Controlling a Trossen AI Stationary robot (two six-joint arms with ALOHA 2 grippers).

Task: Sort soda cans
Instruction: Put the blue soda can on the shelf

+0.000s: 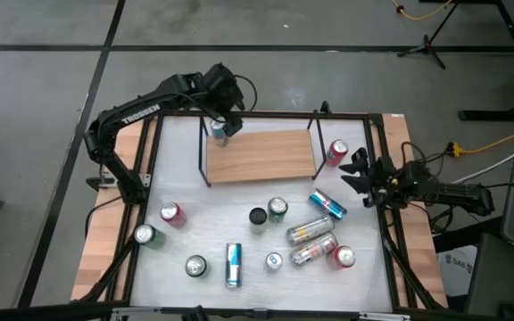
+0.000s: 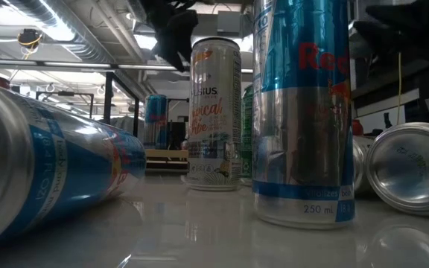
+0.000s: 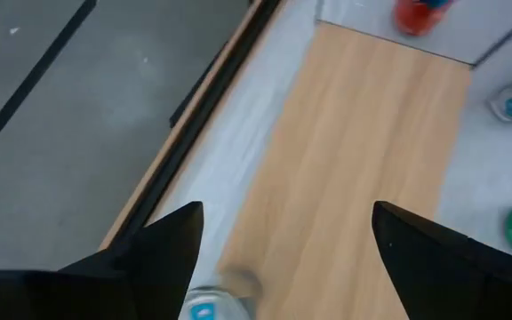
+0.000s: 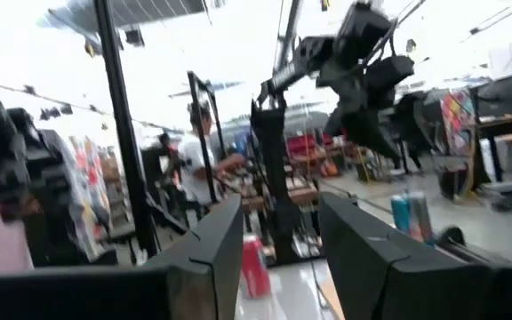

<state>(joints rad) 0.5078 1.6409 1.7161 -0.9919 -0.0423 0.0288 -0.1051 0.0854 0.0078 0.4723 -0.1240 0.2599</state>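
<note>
From above, the left gripper [image 1: 224,114] hangs over the far left corner of the wooden shelf [image 1: 261,156], its jaws spread wide, just above a blue-and-silver can [image 1: 218,132] standing on that corner. The right gripper [image 1: 357,171] waits at the table's right edge with its jaws narrow and nothing between them. A red can [image 1: 336,152] stands just right of the shelf, near that gripper. The other soda cans are scattered on the white table [image 1: 212,201] nearer the camera side: a red one [image 1: 171,213] and a green one [image 1: 145,234] at the left, a black-topped one [image 1: 257,217] and a green one [image 1: 277,209] in the middle, and a lying blue can [image 1: 233,265] at the near edge.

At table height, a blue can [image 2: 43,167] lies at the left, a white printed can [image 2: 214,113] stands behind, and a tall blue-and-silver can [image 2: 302,112] stands close at the right beside a silver can [image 2: 412,168] on its side.

The left wrist view shows the two dark fingers [image 3: 158,253] well apart over the shelf board [image 3: 354,160], with what seems to be the top of the blue-and-silver can [image 3: 210,307] between them, blurred.

The right wrist view shows its fingers [image 4: 212,244] close together, a red can [image 4: 254,265] beyond, and the left arm [image 4: 354,62] above a blue can [image 4: 412,213].
</note>
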